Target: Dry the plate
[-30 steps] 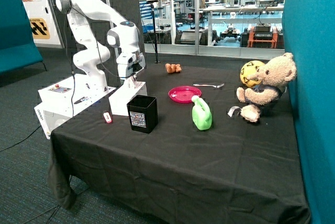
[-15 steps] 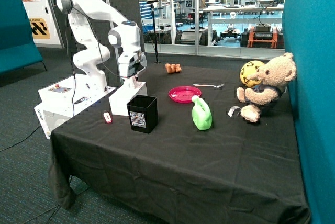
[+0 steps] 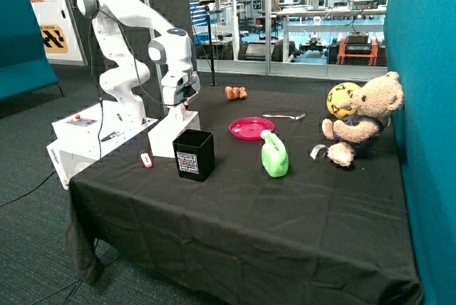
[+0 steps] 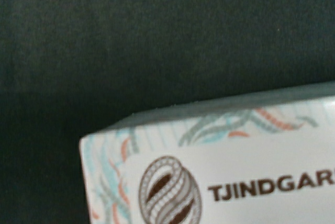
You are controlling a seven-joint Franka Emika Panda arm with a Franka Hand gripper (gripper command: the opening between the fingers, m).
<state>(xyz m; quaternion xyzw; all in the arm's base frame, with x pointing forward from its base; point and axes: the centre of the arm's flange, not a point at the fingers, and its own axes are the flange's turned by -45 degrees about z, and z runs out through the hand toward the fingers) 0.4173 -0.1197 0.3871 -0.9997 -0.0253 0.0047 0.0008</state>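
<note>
The pink-magenta plate (image 3: 251, 128) lies flat on the black tablecloth, near the middle of the table. My gripper (image 3: 179, 110) is well away from it, hanging just above a white printed box (image 3: 173, 134) at the table's edge beside the robot base. The wrist view shows that box's top (image 4: 235, 177), with a patterned border and dark lettering, very close up, and black cloth (image 4: 131, 41) beyond it. A white tissue from the box shows in the gripper's grasp. The plate is out of the wrist view.
A black cup (image 3: 194, 154) stands in front of the box. A green toy watering can (image 3: 274, 155) stands just in front of the plate. A metal utensil (image 3: 283, 115), a small brown toy (image 3: 236, 92), a teddy bear (image 3: 360, 116) with a yellow ball (image 3: 341, 98), and a small red item (image 3: 147, 159) also lie on the table.
The wrist has shifted very slightly toward the plate side above the white box. Everything on the table has stayed in place.
</note>
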